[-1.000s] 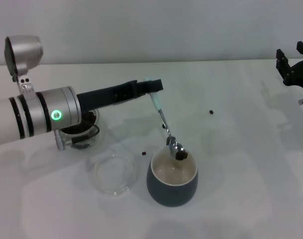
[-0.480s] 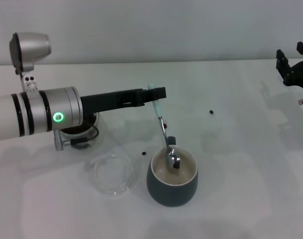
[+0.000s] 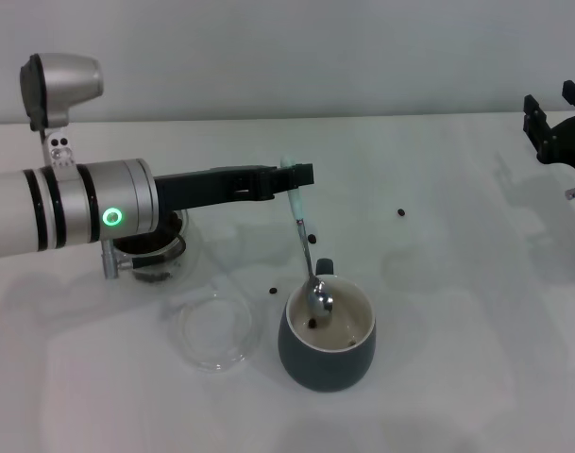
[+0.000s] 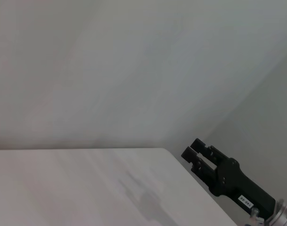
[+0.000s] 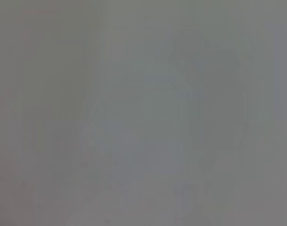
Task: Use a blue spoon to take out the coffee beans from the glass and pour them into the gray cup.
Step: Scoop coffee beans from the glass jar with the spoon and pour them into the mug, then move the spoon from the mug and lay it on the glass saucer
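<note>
In the head view my left gripper [image 3: 292, 175] is shut on the pale handle of the blue spoon [image 3: 304, 238], which hangs steeply down. Its metal bowl sits inside the gray cup [image 3: 327, 342], tipped over. A few coffee beans [image 3: 312, 323] lie on the cup's cream bottom. The glass [image 3: 157, 250], holding dark beans, stands behind my left forearm and is partly hidden by it. My right gripper [image 3: 556, 127] is parked at the far right edge, also seen in the left wrist view as the right gripper [image 4: 202, 157]. The right wrist view shows only blank grey.
A flat clear glass dish [image 3: 214, 327] lies left of the cup. Loose beans [image 3: 272, 291] and another bean [image 3: 401, 212] rest on the white table [image 3: 457, 330]. A wall rises behind the table.
The spoon swung from slanted to nearly vertical and dropped into the cup. Its beans fell off onto the cup's bottom. My left wrist turned slightly.
</note>
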`<state>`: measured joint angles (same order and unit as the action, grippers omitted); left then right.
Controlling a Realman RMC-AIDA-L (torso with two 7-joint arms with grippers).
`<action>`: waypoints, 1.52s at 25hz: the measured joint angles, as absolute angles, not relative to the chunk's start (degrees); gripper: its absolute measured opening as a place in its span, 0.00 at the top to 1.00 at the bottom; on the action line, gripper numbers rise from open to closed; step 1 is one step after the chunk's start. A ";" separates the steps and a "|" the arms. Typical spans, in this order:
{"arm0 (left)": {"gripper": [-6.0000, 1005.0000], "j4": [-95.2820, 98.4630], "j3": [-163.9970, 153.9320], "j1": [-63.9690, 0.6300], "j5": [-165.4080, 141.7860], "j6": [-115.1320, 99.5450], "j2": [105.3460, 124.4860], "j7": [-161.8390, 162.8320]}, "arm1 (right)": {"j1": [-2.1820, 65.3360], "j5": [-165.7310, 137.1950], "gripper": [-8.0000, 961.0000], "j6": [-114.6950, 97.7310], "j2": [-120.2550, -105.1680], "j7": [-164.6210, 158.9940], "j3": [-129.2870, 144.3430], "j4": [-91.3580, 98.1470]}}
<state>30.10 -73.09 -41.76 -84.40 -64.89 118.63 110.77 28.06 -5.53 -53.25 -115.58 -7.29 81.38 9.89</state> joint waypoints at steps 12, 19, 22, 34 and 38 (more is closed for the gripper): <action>0.86 36.94 -71.18 -37.56 -83.80 -65.03 118.47 111.44 | 27.77 -5.54 0.45 -53.26 -115.39 -7.23 81.38 10.03; 0.86 42.92 -67.85 -32.25 -83.72 -65.60 118.45 111.07 | 27.77 -5.67 0.45 -53.25 -115.16 -7.09 81.38 9.89; 0.86 44.59 -66.49 -30.25 -83.38 -65.62 118.60 110.82 | 27.77 -5.68 0.45 -53.15 -115.05 -6.69 81.38 9.87; 0.86 40.21 -65.92 -26.65 -81.70 -63.50 118.62 111.14 | 28.25 -5.62 0.45 -51.70 -114.87 -4.46 81.31 10.45; 0.86 39.96 -65.91 -25.76 -81.70 -63.08 118.65 111.19 | 28.25 -5.62 0.45 -51.67 -114.87 -3.49 81.29 10.46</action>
